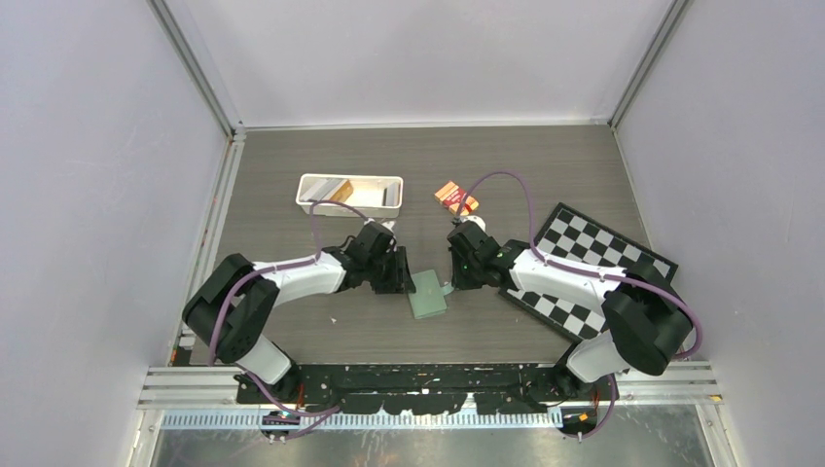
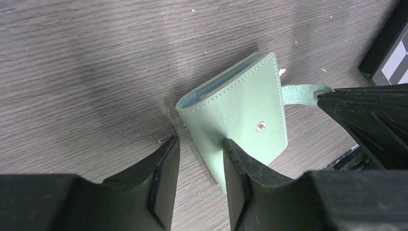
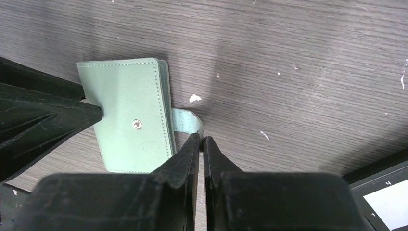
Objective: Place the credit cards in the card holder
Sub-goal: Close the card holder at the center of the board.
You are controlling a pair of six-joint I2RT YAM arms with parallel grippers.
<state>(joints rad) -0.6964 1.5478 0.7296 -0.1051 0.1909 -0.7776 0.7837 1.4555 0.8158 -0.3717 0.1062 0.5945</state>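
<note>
The sage-green card holder (image 1: 428, 294) lies folded shut on the table between my two grippers. It also shows in the left wrist view (image 2: 240, 113) and the right wrist view (image 3: 130, 120). My left gripper (image 1: 401, 277) is open, its jaws (image 2: 199, 140) straddling the holder's near left edge. My right gripper (image 1: 455, 282) is shut on the end of the clasp tab (image 3: 185, 120), which sticks out to the holder's right. The credit cards (image 1: 339, 190), gold-tan and grey, stand in the white tray (image 1: 350, 206) at the back.
An orange-and-red packet (image 1: 455, 197) lies right of the tray. A black-and-white checkerboard (image 1: 589, 263) lies under my right arm, and its corner shows in the left wrist view (image 2: 389, 53).
</note>
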